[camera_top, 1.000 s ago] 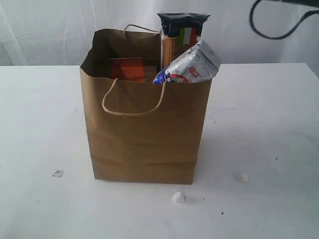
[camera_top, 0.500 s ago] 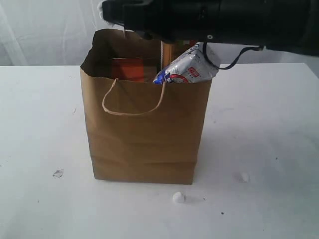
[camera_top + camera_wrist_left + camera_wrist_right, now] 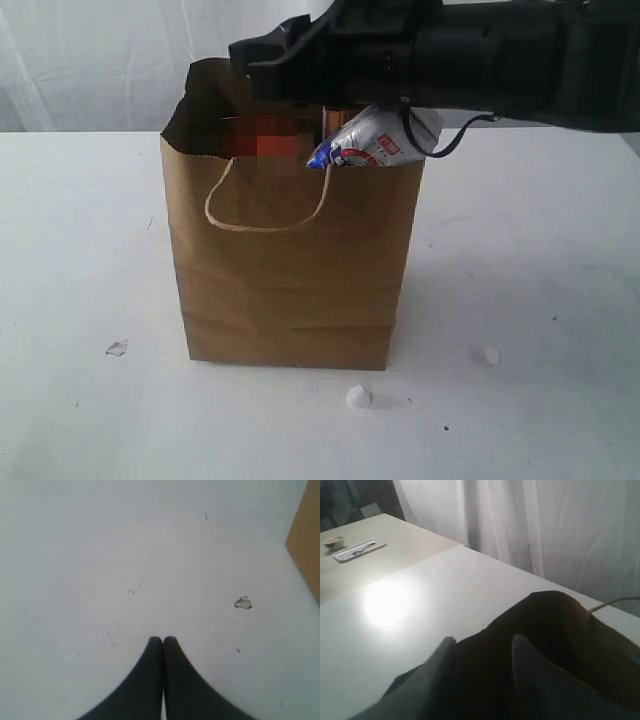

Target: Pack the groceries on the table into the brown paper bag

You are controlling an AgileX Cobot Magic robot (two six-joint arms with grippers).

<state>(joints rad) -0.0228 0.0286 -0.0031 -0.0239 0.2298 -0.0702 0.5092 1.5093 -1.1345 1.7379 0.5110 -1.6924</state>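
Note:
The brown paper bag [image 3: 290,270] stands upright on the white table [image 3: 80,250]. A silver-blue foil pouch pokes out at its right rim, and an orange-labelled pouch [image 3: 270,140] shows blurred inside. My right arm reaches in from the right across the bag's mouth, and the right gripper [image 3: 250,55] sits over the back left rim. In the right wrist view that gripper [image 3: 484,640] is open, with the dark bag visible between its fingers. The left gripper [image 3: 162,640] is shut and empty above bare table, the bag's corner [image 3: 306,545] off to one side.
White crumbs [image 3: 358,397] lie in front of the bag and to its right [image 3: 490,355]. A torn scrap [image 3: 117,348] lies left of it, and the scrap [image 3: 243,602] also shows near my left gripper. A pale curtain hangs behind. A tray [image 3: 359,550] sits on a far table.
My right arm has swung in from the upper right over the bag's top. It now hides the tall packet that stood out of the bag. The bag has not moved.

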